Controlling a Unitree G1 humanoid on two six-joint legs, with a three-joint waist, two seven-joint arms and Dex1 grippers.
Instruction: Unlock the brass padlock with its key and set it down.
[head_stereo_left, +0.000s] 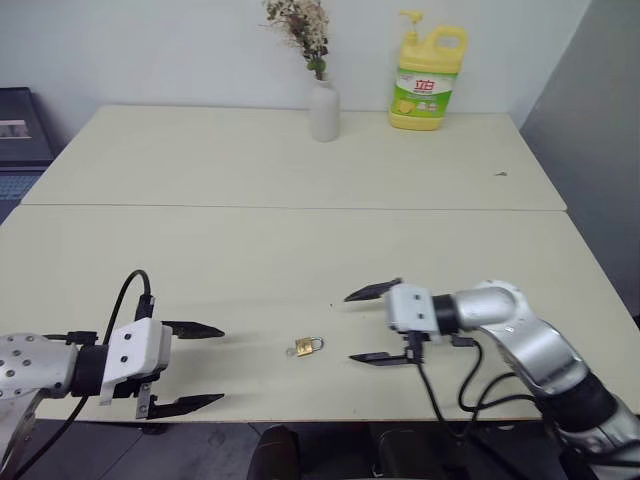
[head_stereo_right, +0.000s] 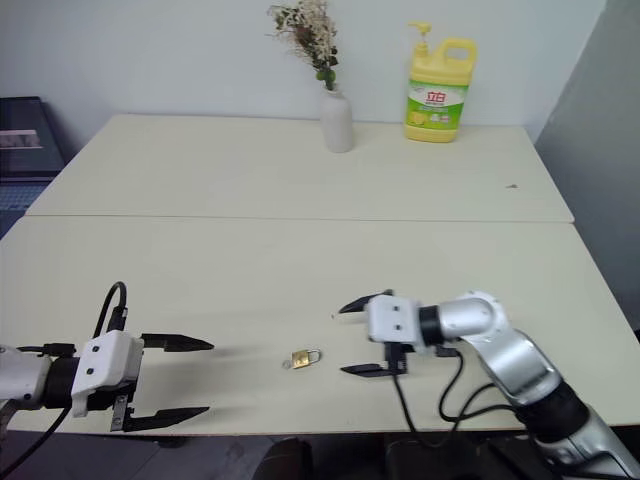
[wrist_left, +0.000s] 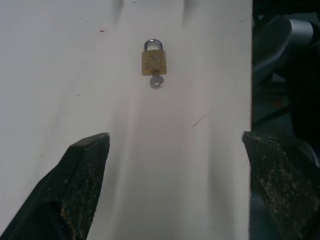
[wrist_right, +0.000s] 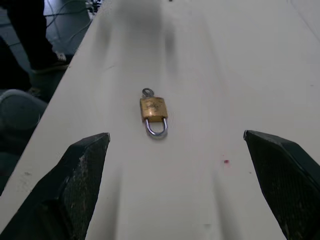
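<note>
The brass padlock lies flat on the cream table near its front edge, small and gold with a silvery shackle. Its key sticks out of the body's bottom, on the side toward my left gripper. My left gripper is open to the padlock's left, fingers pointing at it across a gap. My right gripper is open just to the padlock's right, pointing at the shackle end. Neither gripper touches the padlock.
A white vase with dried flowers and a yellow detergent bottle stand at the table's far side. A seam crosses the table's middle. The front edge runs close under both grippers. A dark object sits at the far left.
</note>
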